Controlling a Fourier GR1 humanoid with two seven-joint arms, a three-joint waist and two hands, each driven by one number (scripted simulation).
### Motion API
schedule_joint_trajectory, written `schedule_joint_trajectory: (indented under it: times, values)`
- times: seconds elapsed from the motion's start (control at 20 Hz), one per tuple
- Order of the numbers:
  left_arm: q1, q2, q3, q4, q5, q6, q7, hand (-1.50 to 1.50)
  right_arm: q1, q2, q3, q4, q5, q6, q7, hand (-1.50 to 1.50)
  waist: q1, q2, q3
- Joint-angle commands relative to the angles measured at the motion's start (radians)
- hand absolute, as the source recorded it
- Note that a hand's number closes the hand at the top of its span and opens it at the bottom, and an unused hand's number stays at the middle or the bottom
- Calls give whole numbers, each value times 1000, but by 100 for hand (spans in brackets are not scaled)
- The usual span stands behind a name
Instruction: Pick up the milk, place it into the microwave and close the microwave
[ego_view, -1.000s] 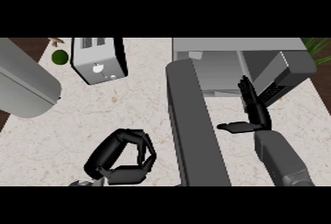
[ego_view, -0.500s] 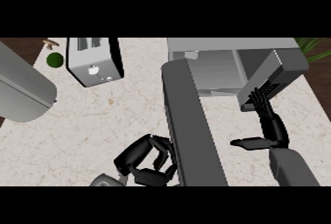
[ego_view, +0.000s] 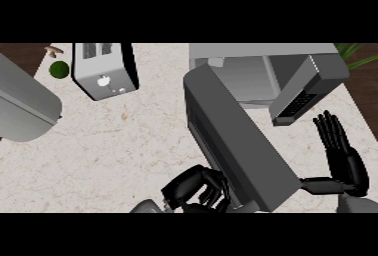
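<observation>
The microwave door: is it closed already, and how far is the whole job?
Not closed. The microwave door stands swung wide open over the counter. The left hand is curled beside the door's outer edge; the right hand is open, holding nothing. No milk shows, so whether it sits inside cannot be told. Closing is left.

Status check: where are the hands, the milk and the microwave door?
Left hand curled against the open microwave door. Right hand open, right of microwave. Milk not visible.
</observation>
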Motion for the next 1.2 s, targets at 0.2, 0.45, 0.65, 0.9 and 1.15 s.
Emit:
schedule_joint_trajectory:
  times: [0.2, 0.45, 0.65, 0.9, 1.15]
  values:
    - [-170, -5, -279, 70, 227, 343, 43, 150, 82, 13, 17, -244, -114, 83, 130, -150, -32, 10, -1]
    - [-231, -4, -285, 56, 358, 493, 34, 150, 86, -100, -27, -325, -199, 184, 217, -150, -66, 14, -3]
    - [-287, -4, -278, 79, 436, 567, -26, 150, 63, -111, -14, -345, -233, 232, 231, -150, -93, 23, -4]
    - [-378, -5, -269, 107, 513, 620, -66, 150, 27, -151, 7, -377, -277, 317, 254, -150, -134, 33, -3]
    - [-471, -5, -228, 174, 596, 647, -55, 150, 17, -172, 19, -425, -325, 356, 297, -150, -177, 42, -3]
